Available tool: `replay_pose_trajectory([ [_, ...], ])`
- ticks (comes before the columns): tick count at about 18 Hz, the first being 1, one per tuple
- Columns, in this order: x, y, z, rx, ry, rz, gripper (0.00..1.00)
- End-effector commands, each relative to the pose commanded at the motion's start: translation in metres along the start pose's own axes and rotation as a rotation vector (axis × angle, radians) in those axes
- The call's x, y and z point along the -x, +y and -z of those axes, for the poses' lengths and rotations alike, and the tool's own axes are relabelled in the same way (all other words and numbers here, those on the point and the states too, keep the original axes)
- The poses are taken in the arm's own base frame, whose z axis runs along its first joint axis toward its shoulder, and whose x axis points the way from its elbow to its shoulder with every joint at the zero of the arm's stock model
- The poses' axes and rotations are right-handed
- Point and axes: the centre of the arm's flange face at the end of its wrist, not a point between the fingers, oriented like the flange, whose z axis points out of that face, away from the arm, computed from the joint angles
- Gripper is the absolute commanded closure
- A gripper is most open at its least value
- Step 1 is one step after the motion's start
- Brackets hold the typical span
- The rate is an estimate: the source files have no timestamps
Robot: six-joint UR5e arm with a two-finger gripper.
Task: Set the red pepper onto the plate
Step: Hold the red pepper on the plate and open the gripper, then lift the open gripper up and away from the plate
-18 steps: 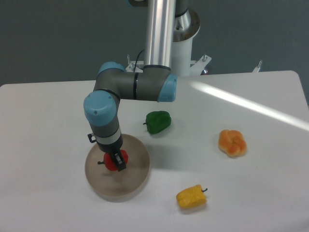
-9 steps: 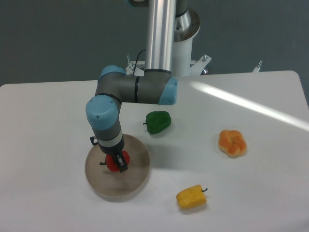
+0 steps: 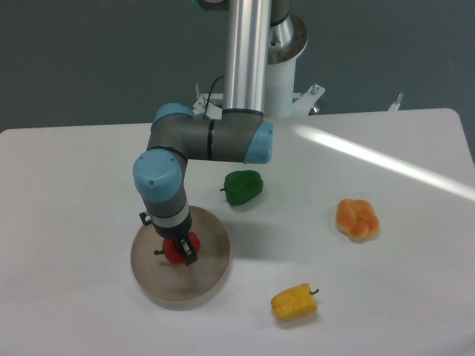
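Note:
The red pepper is small, glossy and bright red, with a dark stem pointing left. It sits over the middle of the round beige-grey plate at the front left of the table. My gripper points straight down onto the plate, and its dark fingers are shut on the red pepper. The arm hides the top of the pepper. I cannot tell whether the pepper touches the plate.
A green pepper lies behind and to the right of the plate. An orange lobed pepper lies at the right. A yellow pepper lies at the front, right of the plate. The robot's base column stands at the back.
The arm and gripper have moved a little lower over the plate, with the red pepper still held. The other peppers have not moved.

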Motion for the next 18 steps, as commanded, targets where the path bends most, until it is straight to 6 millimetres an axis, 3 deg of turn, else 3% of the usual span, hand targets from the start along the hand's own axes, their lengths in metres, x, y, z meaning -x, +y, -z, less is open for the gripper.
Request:
replay_pose_trajectory([
  [10,-0.0004,0.0003,-0.0007,0.001,0.001,0.002,0.58],
  [13,-0.0004,0.0003,-0.0007,0.001,0.001,0.002,0.42],
  [14,-0.0004,0.0003,0.0004,0.0,0.0,0.0,0.3],
  [16,-0.0005,0.0002,0.0015,-0.002,0.0,0.0,0.17],
  [18,-0.0018,0.0009,0.0006,-0.002,0.003,-0.001,0.1],
])
